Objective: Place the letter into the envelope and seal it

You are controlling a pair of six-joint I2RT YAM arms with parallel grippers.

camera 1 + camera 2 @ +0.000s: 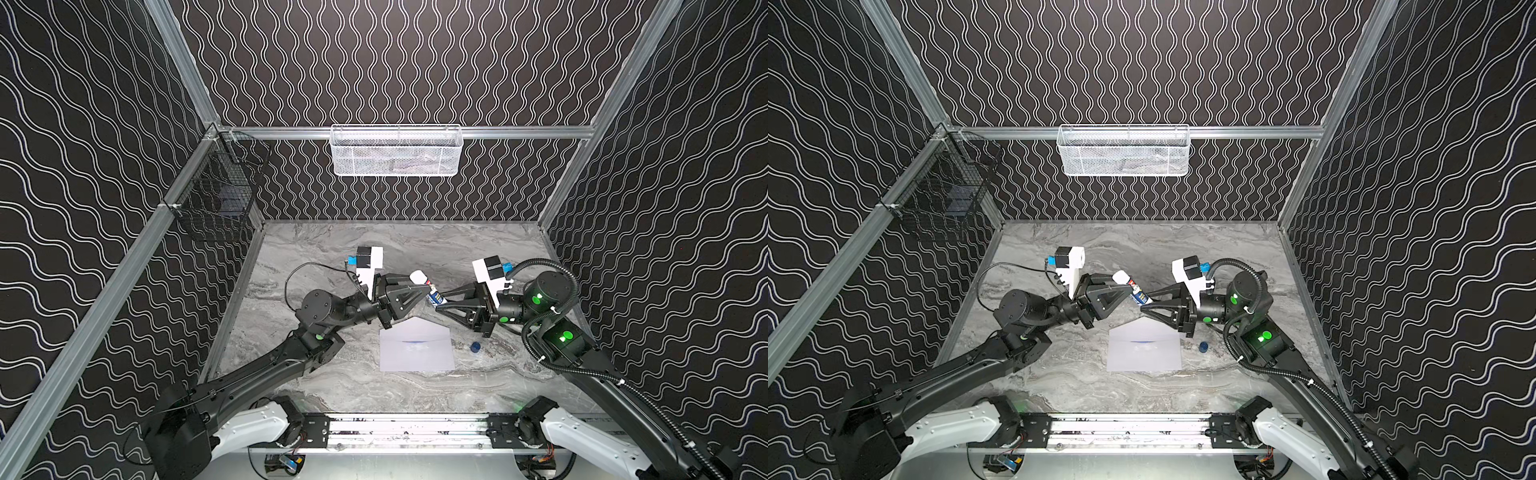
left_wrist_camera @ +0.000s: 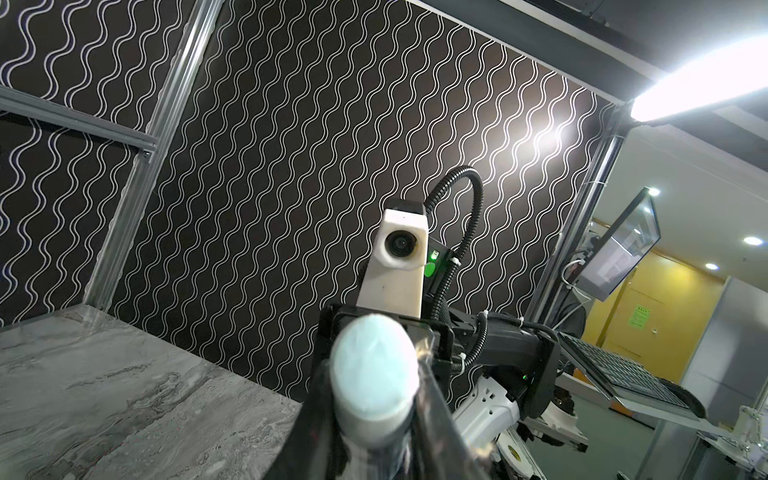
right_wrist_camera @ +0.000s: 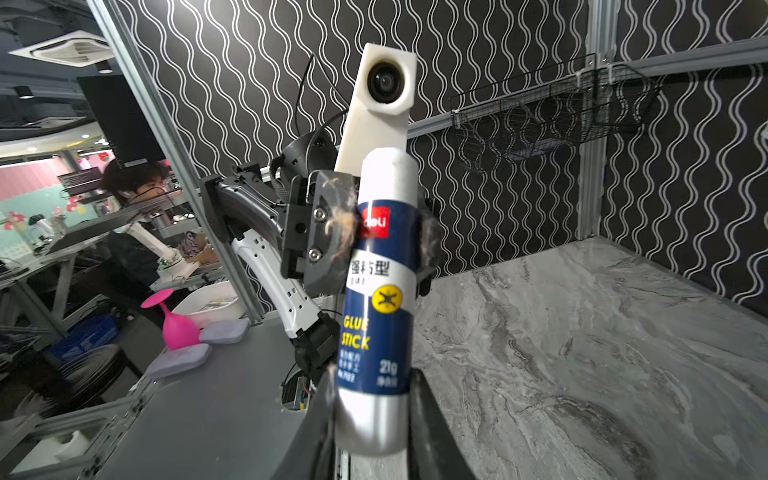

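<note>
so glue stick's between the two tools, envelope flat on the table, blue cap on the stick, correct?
Cap is wrong: the blue cap lies on the table right of the envelope, off the glue stick, as both top views show. Left tool, right tool and envelope are as stated.

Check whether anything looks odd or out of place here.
Tan fluff is stuck to the fingers of the left gripper where it clamps the glue stick, like lint caught in glue. The blue cap lies loose on the table beside the envelope.
</note>
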